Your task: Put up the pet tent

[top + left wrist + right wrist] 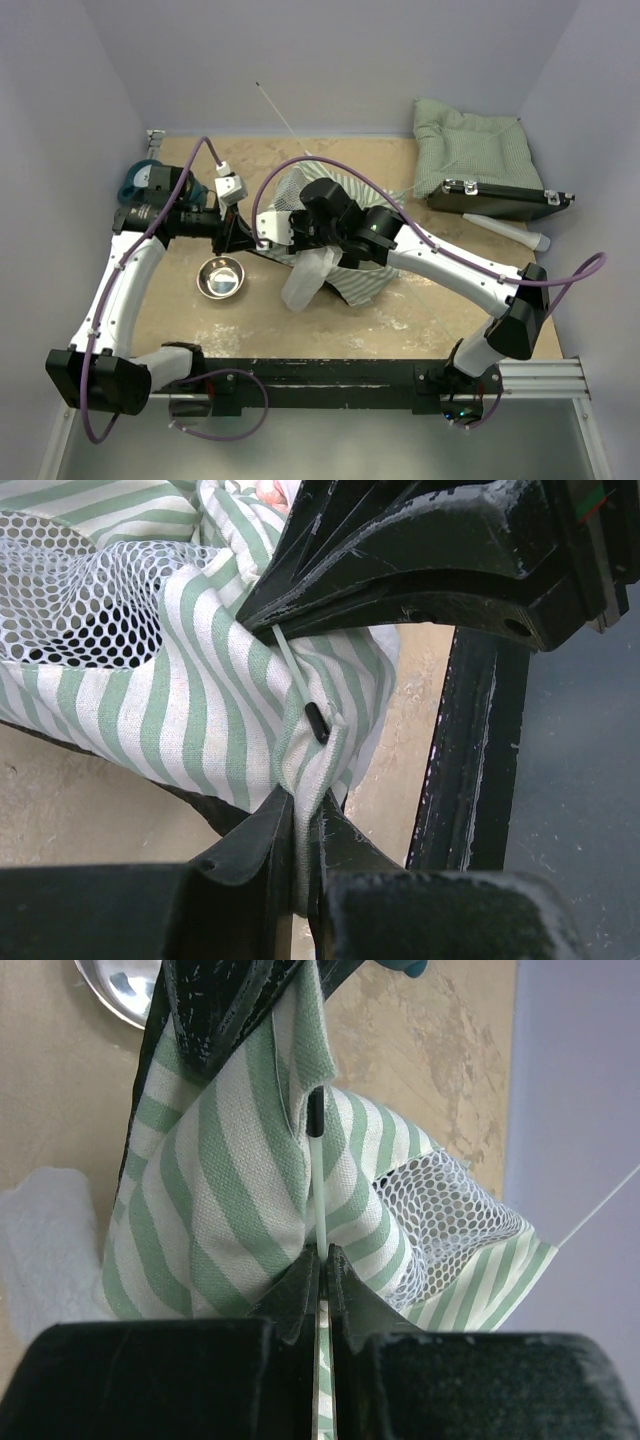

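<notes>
One tent (pixel 368 284) lies beside one bowl (pixel 220 277). The left gripper (pixel 300 825) pinches the tent's cloth; the right gripper (pixel 322 1268) is closed on one thin pole (pixel 319 1195) of the tent.

Metal bowl (pixel 220 277) just beside pet tent (pixel 362 285)

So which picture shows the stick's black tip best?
The right wrist view. The pole rises straight from the shut right gripper, and its black tip stands sharp against the tent. The left wrist view shows the tip too, slanted among folds. The top view hides it behind the arms.
</notes>
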